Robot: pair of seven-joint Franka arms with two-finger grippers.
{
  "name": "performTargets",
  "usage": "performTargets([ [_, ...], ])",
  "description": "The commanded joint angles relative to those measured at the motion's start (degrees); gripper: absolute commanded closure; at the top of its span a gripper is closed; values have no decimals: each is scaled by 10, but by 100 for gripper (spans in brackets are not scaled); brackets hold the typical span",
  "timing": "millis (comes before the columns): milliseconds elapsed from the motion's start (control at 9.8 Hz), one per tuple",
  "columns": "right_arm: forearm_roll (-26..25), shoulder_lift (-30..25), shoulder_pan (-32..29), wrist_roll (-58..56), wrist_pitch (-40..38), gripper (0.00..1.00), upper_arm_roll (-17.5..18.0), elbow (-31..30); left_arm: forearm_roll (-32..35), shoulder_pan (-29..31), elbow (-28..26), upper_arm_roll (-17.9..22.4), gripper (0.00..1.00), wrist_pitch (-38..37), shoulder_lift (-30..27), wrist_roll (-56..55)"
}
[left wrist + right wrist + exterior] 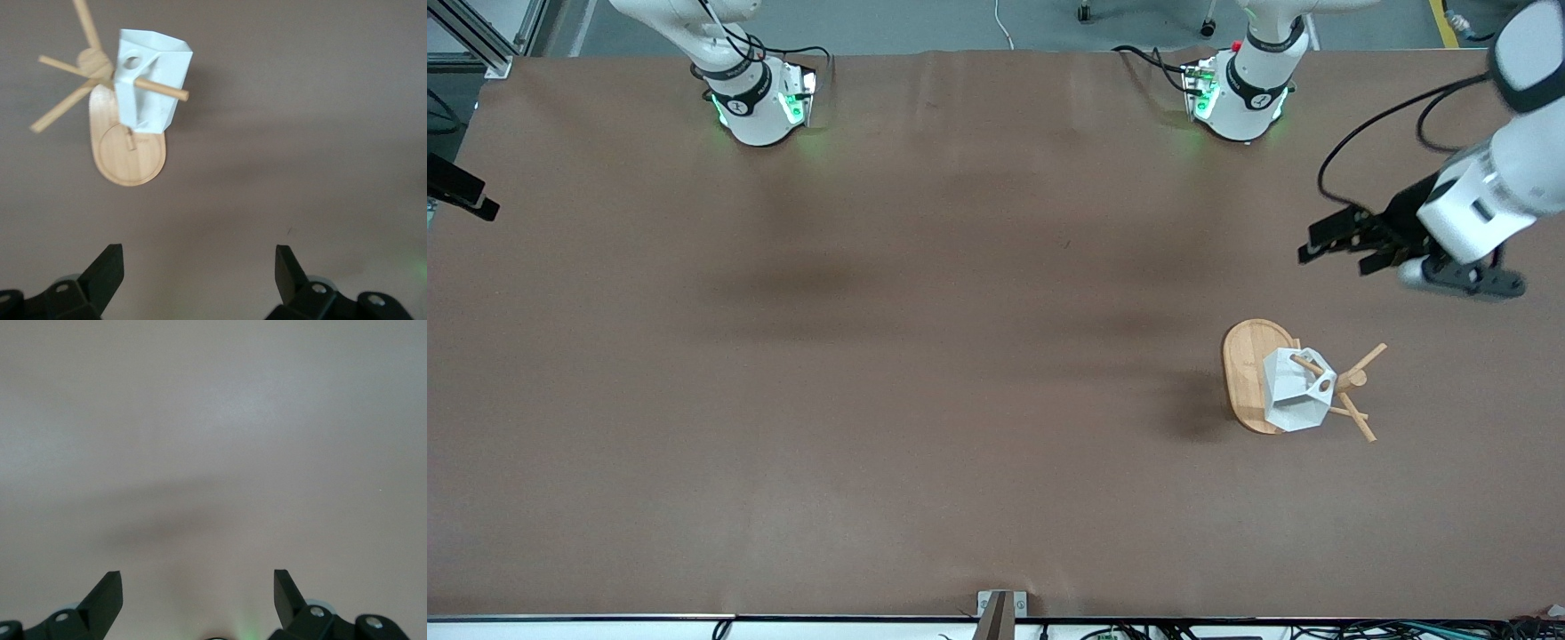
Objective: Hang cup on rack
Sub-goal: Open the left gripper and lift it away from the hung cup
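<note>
The rack point(1249, 378) stands in the lower right part of the front view, toward the left arm's end of the table point(925, 356), its oval bamboo base flat on the brown surface and its thin pegs fanning out from the central post. The cup point(1294, 391) hangs on the rack: one peg passes through the opening of its handle, and the white faceted body rests against the post above the base. In the left wrist view the same pair sits in the upper left of the frame, the cup point(150, 83) threaded on a peg whose tip pokes out past its wall, the rack point(127, 150) base showing below it. The left gripper point(1338, 242) hovers in the upper right of the front view, over bare table and well apart from the rack, higher in the frame than the cup; its fingers are spread wide with nothing between them, as the left wrist view confirms, where the left gripper point(199, 267) shows two dark tips far apart at the bottom edge. The right arm waits, only its base and dark fingertips showing at the upper left of the front view; the right gripper point(197, 587) appears also in its own wrist view, fingers spread wide and empty over plain table.
</note>
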Motion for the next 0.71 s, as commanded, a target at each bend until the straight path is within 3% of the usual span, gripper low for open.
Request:
performTargets([
  [0,-5,-2,2,-3,-7,0,-2,0,86,-6,5,-3,0,-32,-24,-7],
  [204,-5,-1,2,-3,-7,0,-3,0,110,-12,11,-4,0,-47,-36,-8],
  [612,-5,-1,0,-3,-8,0,-3,0,147,21,4,-59,0,-42,-49,-43],
])
